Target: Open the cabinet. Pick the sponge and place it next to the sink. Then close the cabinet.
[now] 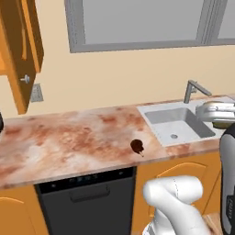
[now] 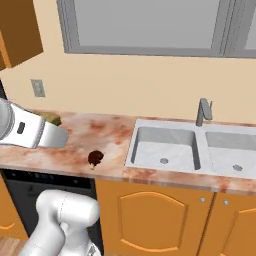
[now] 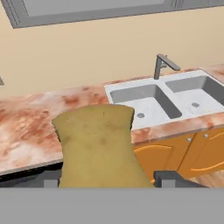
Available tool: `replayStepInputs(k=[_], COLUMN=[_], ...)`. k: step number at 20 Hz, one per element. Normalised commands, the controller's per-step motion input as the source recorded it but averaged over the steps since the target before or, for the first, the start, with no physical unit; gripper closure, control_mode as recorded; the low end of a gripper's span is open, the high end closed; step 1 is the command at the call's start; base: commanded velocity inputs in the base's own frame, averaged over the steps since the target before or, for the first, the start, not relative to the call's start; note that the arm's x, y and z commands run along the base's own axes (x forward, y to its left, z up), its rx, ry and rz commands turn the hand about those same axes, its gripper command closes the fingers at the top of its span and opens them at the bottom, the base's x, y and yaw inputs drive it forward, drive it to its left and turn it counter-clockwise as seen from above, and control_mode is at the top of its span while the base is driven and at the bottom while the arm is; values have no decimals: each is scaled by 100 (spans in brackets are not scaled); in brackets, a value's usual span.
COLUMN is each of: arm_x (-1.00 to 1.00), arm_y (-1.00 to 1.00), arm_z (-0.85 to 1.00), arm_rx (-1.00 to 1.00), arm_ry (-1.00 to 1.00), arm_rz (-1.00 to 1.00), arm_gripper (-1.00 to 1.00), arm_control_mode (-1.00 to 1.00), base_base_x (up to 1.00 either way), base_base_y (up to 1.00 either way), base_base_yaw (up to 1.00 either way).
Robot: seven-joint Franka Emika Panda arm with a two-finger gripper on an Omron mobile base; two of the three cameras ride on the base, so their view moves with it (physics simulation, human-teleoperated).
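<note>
Sponge [image 3: 98, 146] gripped in the claw [image 3: 105, 181], its olive-yellow body pinched at the waist between the two fingers and held in the air in front of the marbled counter [image 1: 69, 137]. The double basin sits bare beneath a grey faucet [image 2: 202, 111]. A dark brown bar on a stick [image 2: 95, 158] lies near the counter's front edge. The cabinet [image 1: 20, 50] door hangs open at upper left, its shelf cut off; a window [image 2: 145, 25] spans the wall.
</note>
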Motion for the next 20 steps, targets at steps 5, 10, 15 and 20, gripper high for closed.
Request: replayStepInputs(k=[5, 10, 15, 20], arm_x=[0, 0, 0, 0], arm_y=[0, 0, 0, 0], arm_z=[0, 0, 0, 0], arm_rx=[0, 0, 0, 0], arm_ry=[0, 0, 0, 0], arm_rz=[0, 0, 0, 0], arm_gripper=[100, 100, 100, 100], arm_control_mode=[100, 100, 100, 100], base_base_x=[51, 18, 55, 6], base_base_y=[-42, -5, -8, -1], base_base_yaw=[14, 20, 15, 0])
